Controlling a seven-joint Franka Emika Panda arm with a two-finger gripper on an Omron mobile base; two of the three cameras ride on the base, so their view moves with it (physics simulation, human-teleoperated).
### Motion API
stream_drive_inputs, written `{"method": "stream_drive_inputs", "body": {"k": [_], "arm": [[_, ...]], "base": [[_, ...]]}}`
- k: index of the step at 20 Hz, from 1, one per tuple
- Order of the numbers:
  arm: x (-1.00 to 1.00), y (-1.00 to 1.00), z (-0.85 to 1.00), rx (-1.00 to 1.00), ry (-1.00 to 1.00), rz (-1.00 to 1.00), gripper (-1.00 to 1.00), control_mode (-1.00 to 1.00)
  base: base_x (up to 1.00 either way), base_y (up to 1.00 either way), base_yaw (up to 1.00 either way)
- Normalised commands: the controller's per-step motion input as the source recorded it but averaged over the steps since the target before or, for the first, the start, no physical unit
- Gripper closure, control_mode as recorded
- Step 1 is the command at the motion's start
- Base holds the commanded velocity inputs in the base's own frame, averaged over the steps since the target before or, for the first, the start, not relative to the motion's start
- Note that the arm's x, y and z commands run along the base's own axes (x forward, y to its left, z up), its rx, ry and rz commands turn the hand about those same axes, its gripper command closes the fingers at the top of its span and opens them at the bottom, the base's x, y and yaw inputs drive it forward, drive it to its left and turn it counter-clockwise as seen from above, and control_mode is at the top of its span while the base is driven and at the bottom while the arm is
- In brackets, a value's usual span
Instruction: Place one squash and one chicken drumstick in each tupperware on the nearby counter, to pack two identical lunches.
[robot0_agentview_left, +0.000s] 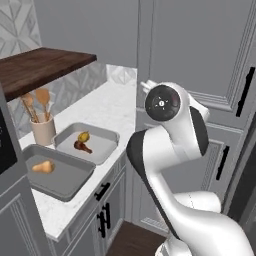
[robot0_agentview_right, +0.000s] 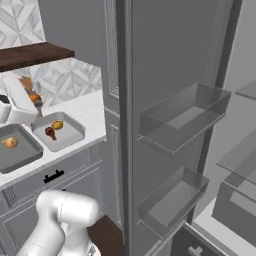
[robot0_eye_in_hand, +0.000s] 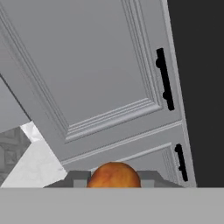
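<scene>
Hand view first: an orange-brown rounded food, the drumstick (robot0_eye_in_hand: 114, 174), sits right at the bottom between the two small finger tips, so the pincer (robot0_eye_in_hand: 114, 183) is clamped tight on it, with grey panelled cabinet doors (robot0_eye_in_hand: 100, 74) and their black handles (robot0_eye_in_hand: 165, 79) beyond. Over in the left base view, the white arm (robot0_agentview_left: 170, 165) curls up from the lower right in front of the tall grey cabinets, well apart from the table (robot0_agentview_left: 107, 107), a white marble-look top along the left. Two grey tupperware trays lie side by side on it, touching or nearly so. Near tupperware (robot0_agentview_left: 75, 182): one yellow-tan squash (robot0_agentview_left: 43, 166) lying alone toward its left half. Far tupperware (robot0_agentview_left: 102, 150): a second squash (robot0_agentview_left: 83, 136) and a second drumstick (robot0_agentview_left: 82, 146) just beside each other near the middle. A beige utensil crock (robot0_agentview_left: 43, 131) with wooden spoons stands behind the trays, under a dark wooden shelf (robot0_agentview_left: 40, 67). Right base view gives the same layout from the other side, the two trays at the left edge, and an open fridge door (robot0_agentview_right: 165, 125) with clear bins fills the middle.
</scene>
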Motion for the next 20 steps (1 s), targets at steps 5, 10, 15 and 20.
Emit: {"method": "stream_drive_inputs", "body": {"k": [5, 10, 15, 20], "arm": [[0.00, 0.00, 0.00, 0.00, 0.00, 0.00, 1.00, 1.00], [0.00, 0.00, 0.00, 0.00, 0.00, 0.00, 1.00, 1.00], [0.00, 0.00, 0.00, 0.00, 0.00, 0.00, 1.00, 1.00], [0.17, 0.19, -0.22, -0.02, 0.06, 0.01, 1.00, -1.00]], "base": [[0.68, 0.09, -0.03], [0.26, 0.17, -0.02], [0.10, 0.34, 0.00], [0.05, 0.07, 0.00]]}}
